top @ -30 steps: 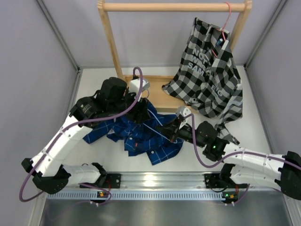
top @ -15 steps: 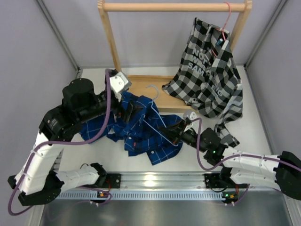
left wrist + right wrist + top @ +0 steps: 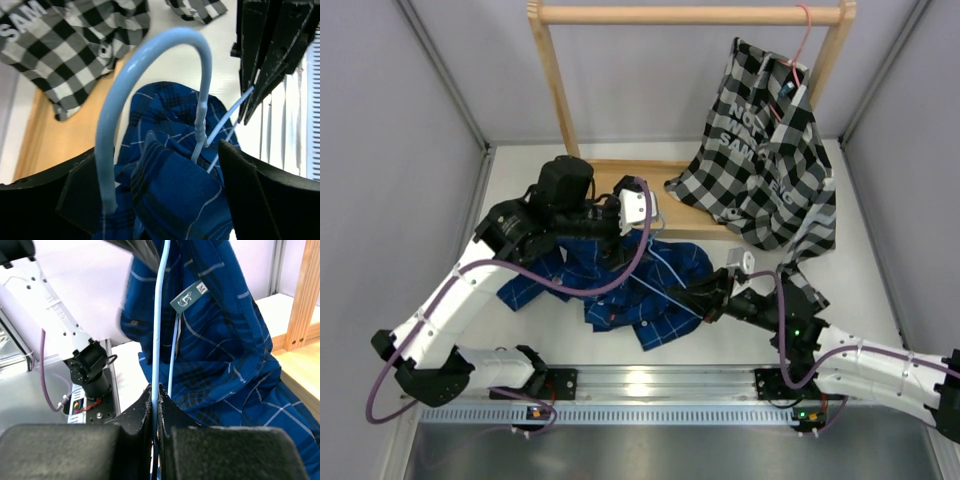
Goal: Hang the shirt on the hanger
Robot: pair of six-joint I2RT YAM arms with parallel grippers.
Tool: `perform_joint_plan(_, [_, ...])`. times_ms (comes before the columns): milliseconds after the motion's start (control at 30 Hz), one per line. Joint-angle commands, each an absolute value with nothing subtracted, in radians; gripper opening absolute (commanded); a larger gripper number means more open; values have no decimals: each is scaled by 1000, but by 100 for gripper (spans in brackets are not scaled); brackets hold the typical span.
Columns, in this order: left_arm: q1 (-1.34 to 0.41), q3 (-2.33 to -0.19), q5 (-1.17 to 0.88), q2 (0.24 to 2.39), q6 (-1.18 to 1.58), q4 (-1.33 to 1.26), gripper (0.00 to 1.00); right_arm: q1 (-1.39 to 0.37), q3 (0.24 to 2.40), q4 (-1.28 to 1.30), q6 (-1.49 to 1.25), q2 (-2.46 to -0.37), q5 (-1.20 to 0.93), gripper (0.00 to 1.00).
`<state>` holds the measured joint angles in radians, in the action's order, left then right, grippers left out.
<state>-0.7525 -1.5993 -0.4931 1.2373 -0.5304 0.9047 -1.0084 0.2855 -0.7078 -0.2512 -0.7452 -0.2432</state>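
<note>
The right gripper (image 3: 155,391) is pressed together on the wire of the hanger (image 3: 145,55). The left gripper (image 3: 157,175) is spread wide around the hanger's hook and the shirt (image 3: 620,290), which lies crumpled in the middle of the bench (image 3: 560,335).

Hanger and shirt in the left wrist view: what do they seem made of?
The hanger looks like thin wire under a smooth, glossy light-blue coat, shiny along the hook. The shirt looks like matte woven cloth, perhaps cotton: soft folds, stitched hems.
</note>
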Motion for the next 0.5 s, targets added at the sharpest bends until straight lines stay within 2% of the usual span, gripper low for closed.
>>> perform_joint_plan(0, [-747,-1632,-613,1232,-575,963,86,-999,285,-690,-204,-683,-278,0])
perform_joint_plan(67, [-747,-1628,-629,1214,-572,968,86,-999,287,-666,-193,-670,-270,0])
perform_joint_plan(233, [-747,-1661,-603,1187,-558,968,98,-997,282,-660,-189,-673,-267,0])
perform_joint_plan(467, [-747,-1648,-466,1132,-529,1008,98,-996,259,-669,-190,-649,-271,0])
